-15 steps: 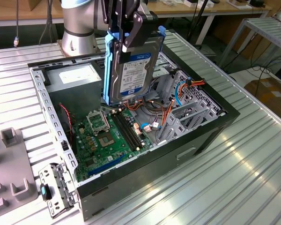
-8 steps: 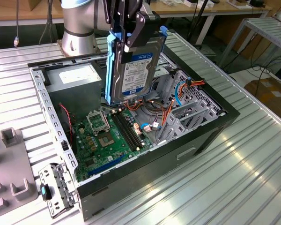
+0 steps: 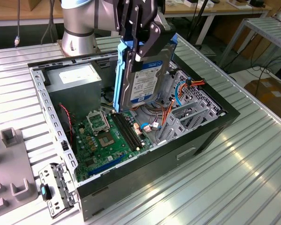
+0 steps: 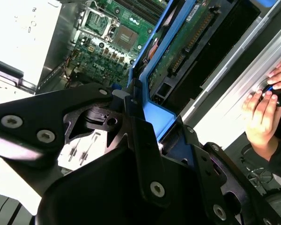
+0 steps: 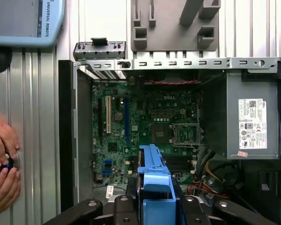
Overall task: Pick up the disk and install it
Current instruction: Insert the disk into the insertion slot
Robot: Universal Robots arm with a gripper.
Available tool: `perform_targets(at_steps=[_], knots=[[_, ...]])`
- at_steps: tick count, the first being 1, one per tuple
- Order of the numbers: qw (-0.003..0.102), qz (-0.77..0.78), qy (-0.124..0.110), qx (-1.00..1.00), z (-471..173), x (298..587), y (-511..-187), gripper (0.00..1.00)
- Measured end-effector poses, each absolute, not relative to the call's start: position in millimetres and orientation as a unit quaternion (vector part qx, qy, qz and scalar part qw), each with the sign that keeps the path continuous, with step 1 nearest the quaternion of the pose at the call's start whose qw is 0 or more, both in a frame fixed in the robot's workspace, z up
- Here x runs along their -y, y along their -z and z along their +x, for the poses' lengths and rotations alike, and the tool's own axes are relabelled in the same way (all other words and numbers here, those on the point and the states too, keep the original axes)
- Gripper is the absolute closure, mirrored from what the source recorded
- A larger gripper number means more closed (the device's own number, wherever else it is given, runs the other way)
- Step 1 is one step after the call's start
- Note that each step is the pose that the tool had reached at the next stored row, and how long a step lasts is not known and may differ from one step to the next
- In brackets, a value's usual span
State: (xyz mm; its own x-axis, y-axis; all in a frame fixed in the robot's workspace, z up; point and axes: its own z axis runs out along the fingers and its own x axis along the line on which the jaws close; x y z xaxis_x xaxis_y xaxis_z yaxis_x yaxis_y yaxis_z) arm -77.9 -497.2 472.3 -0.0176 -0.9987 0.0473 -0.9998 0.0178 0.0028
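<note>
Plainly, in the exterior view the gripper (image 3: 139,51) is pinching the disk (image 3: 145,77) by its upper edge, black fingers pressed onto the blue side rail. The drive hangs on edge and slightly tilted above the open computer case (image 3: 215,129). Its lower edge sits just over the memory slots of the motherboard (image 3: 107,136), between the grey power supply (image 3: 75,84) on the exterior view's left and the metal drive cage (image 3: 192,112) on the exterior view's right, so it is lifted but not yet seated. Orange cables (image 3: 171,110) loop close beside its lower corner. In the second wrist view the gripper (image 4: 140,122) clamps the blue rail (image 4: 154,84) with the drive's circuit-board side turned to the camera, and a person's hand (image 4: 264,108) rests on the table just outside the case wall. In the first wrist view the rail end (image 5: 154,183) juts from the fingers over the near part of the board, with the power supply (image 5: 250,122) at one side and two hands (image 5: 2,164) outside the opposite wall. I judge the risks to be these: the narrow plastic rail could slip or twist in the pinch, the hanging corner could strike the memory slots or snag the cables, tilted rails could jam at the cage mouth, and the nearby hands could be caught by a sideways sweep.
</note>
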Motion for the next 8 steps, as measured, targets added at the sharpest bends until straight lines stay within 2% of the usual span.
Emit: perform_targets(at_steps=[8], knots=[[0.018,0.701,-0.016,0.713,-57,497,-471,0.63]])
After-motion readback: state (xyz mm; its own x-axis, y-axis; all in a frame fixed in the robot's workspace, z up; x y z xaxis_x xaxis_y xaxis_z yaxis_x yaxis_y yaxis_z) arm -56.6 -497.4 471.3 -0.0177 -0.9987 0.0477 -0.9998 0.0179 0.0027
